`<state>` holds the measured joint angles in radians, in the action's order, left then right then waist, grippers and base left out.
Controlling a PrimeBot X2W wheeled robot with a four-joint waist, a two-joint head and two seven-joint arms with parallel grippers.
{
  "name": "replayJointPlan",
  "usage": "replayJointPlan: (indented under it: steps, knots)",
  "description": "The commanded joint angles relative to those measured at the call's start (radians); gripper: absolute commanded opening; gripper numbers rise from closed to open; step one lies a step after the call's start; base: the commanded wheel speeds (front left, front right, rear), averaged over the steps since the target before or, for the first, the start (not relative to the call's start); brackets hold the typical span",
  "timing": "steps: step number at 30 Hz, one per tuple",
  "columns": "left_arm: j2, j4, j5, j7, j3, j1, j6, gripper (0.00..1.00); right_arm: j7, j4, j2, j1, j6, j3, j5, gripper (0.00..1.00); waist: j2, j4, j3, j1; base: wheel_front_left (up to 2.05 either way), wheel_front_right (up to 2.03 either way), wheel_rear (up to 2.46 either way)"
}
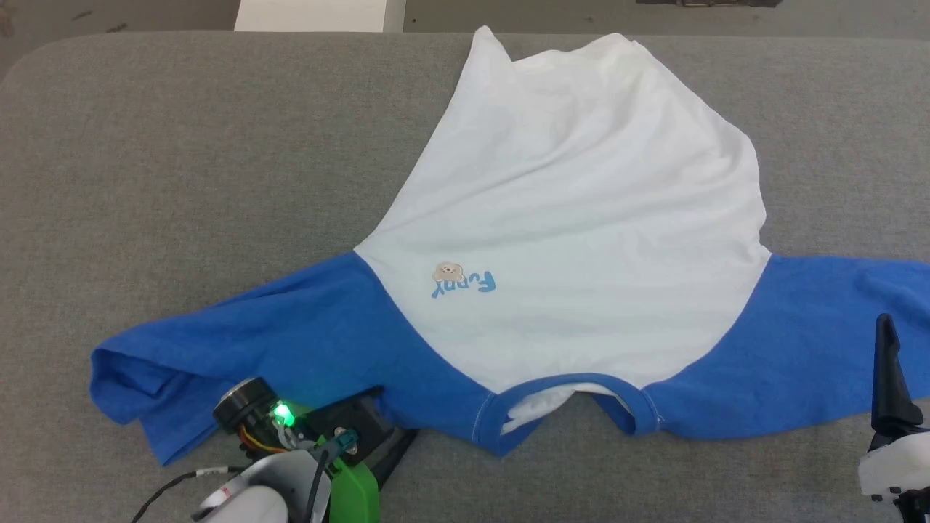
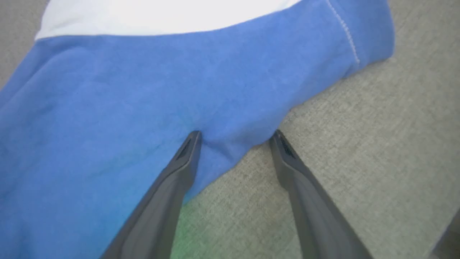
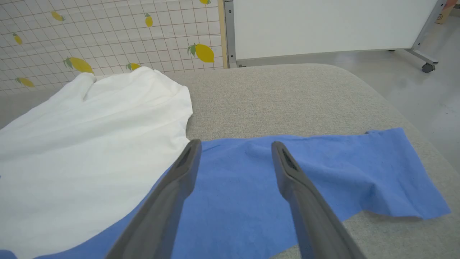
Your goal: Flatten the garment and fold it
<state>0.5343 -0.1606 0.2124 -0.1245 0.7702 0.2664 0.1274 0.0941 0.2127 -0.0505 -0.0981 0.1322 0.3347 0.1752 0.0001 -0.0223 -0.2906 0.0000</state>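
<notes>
The garment (image 1: 567,218) lies face up on the grey table (image 1: 182,181), its blue-trimmed neckline nearest me and its white hem bunched at the far edge. Both blue sleeves are spread sideways, and the left one is rumpled and doubled over at its end. My left gripper (image 1: 396,439) sits low at the near edge of the left shoulder. In the left wrist view that gripper (image 2: 235,135) is open, its fingers straddling the blue cloth's (image 2: 143,90) edge. My right gripper (image 1: 886,327) hovers open (image 3: 235,144) above the right sleeve (image 3: 323,169), holding nothing.
A white box (image 1: 312,14) stands beyond the table's far edge. The right wrist view shows a lemon-patterned wall (image 3: 107,32), a white panel on wheels (image 3: 323,25) and floor past the table's rounded right corner (image 3: 413,118). Bare grey table surrounds the shirt.
</notes>
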Motion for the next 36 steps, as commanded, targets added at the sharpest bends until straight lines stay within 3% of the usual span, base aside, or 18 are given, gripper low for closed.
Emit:
replayJointPlan:
  steps: [1,2,3,5,11,15,19,27,36]
  knots:
    - [-0.012,-0.073,-0.005,-0.016,0.029,0.009,0.001,1.00,0.003,0.005,0.000,0.019,-0.002,-0.001,-0.008,1.00,-0.0001,0.003,-0.001,0.0000,0.00,0.00,0.00]
    - [-0.019,-0.093,-0.005,-0.001,0.033,0.024,0.001,0.55,0.003,0.004,0.000,0.020,-0.002,-0.002,-0.008,1.00,-0.0001,0.003,0.001,0.0000,0.00,0.00,0.00]
    - [-0.025,-0.108,-0.002,0.013,0.033,0.030,0.002,0.00,0.003,0.003,0.000,0.020,-0.002,-0.001,-0.008,1.00,-0.0001,0.003,0.002,0.0000,0.00,0.00,0.00]
    - [-0.043,-0.133,0.019,0.045,0.016,0.033,-0.009,0.00,0.003,0.001,0.000,0.018,-0.002,0.002,-0.008,1.00,-0.0001,0.000,0.011,0.0000,0.00,0.00,0.00]
    - [-0.085,-0.109,0.127,0.194,-0.114,-0.029,-0.126,0.00,0.021,0.013,0.000,0.016,-0.002,-0.032,-0.040,1.00,-0.0001,-0.008,0.044,0.0000,0.00,0.00,0.00]
    - [-0.077,-0.036,0.180,0.239,-0.189,-0.081,-0.192,0.00,0.113,0.035,-0.003,-0.008,-0.002,-0.112,-0.100,1.00,-0.0001,-0.022,0.052,0.0000,0.00,0.00,0.00]
    - [-0.053,0.058,0.196,0.214,-0.236,-0.105,-0.252,0.00,0.252,0.058,-0.102,-0.054,-0.002,-0.213,-0.108,1.00,-0.0001,-0.038,0.036,0.0000,0.00,0.00,0.00]
    - [-0.060,0.120,0.219,0.199,-0.244,-0.099,-0.263,0.00,0.440,0.119,-0.383,-0.118,-0.002,-0.402,0.009,1.00,-0.0001,-0.056,-0.009,0.0000,0.00,0.00,0.00]
    - [-0.078,0.107,0.224,0.205,-0.229,-0.064,-0.247,0.00,0.475,0.103,-0.532,-0.070,-0.002,-0.598,0.089,1.00,-0.0001,-0.078,-0.037,0.0000,0.00,0.00,0.00]
